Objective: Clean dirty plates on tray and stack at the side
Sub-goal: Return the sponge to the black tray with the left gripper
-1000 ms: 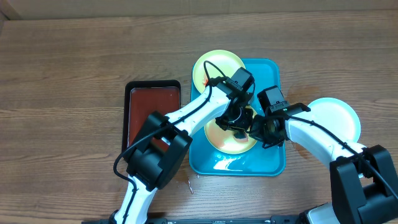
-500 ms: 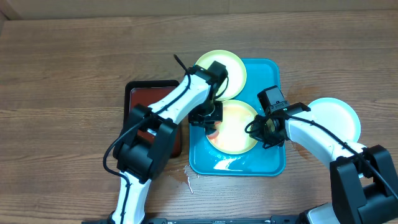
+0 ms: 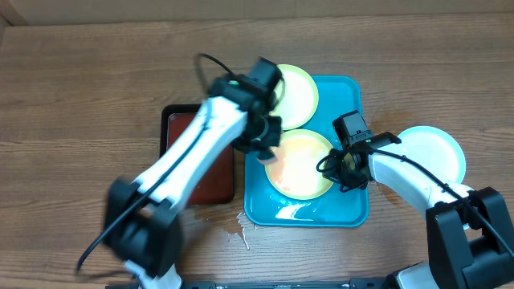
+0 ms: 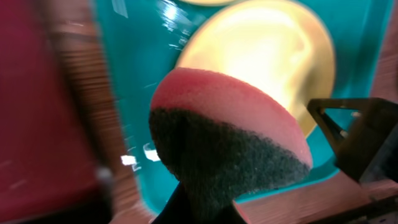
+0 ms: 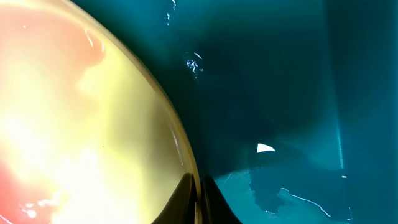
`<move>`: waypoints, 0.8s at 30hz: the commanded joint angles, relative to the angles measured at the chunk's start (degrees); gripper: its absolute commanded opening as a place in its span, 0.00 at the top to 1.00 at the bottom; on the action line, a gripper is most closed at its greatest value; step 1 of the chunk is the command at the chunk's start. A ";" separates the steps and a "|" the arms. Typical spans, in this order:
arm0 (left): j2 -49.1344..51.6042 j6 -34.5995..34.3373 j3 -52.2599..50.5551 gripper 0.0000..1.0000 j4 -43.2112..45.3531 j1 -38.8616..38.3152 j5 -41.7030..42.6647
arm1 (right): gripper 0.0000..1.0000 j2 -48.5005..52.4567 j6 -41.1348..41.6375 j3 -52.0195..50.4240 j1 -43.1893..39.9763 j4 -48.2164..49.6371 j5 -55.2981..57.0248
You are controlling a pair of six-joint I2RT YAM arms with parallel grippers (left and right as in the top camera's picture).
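A pale yellow-green plate (image 3: pixel 303 164) lies in the teal tray (image 3: pixel 353 210), wet and glossy with a faint reddish tint. My right gripper (image 3: pixel 339 167) is shut on its right rim; the right wrist view shows the fingertips (image 5: pixel 186 200) pinching the plate (image 5: pixel 74 124) edge. My left gripper (image 3: pixel 267 147) hovers over the tray's left edge, shut on a pink sponge with a dark scouring side (image 4: pixel 230 143). A second yellow-green plate (image 3: pixel 295 92) rests on the tray's far left corner. A light-blue-rimmed plate (image 3: pixel 435 152) sits on the table to the right.
A black tray with a reddish-brown inside (image 3: pixel 181 136) stands left of the teal tray, partly under my left arm. Water pools in the teal tray's front (image 3: pixel 301 210), and small drops lie on the wood (image 3: pixel 241 234). Bare wooden table lies all around.
My left arm has swung left off the middle plate toward the tray's left edge, carrying the sponge. The plate now shows uncovered. The right gripper has kept its hold.
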 commanded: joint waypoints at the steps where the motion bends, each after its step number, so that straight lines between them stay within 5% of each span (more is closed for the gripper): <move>1: -4.20 1.25 0.00 0.96 -3.26 4.42 -8.98 | 0.96 0.44 -0.87 -0.70 -0.79 -0.98 3.93; 6: -4.20 1.22 -3.10 0.96 -4.57 10.82 -18.56 | 0.96 0.44 -4.92 -0.70 -0.79 -0.66 3.93; 19: -4.20 1.33 -28.35 0.92 17.25 18.71 -11.10 | 0.96 0.44 -8.61 -0.70 -0.79 -0.87 2.16; 23: -4.42 2.95 -28.09 0.82 17.25 18.71 -10.45 | 0.96 -0.17 -8.74 0.02 -0.79 -2.36 2.27; 24: -4.72 5.60 -27.17 0.64 16.52 18.95 -7.32 | 0.96 -1.18 -9.33 1.25 -0.79 -4.24 2.62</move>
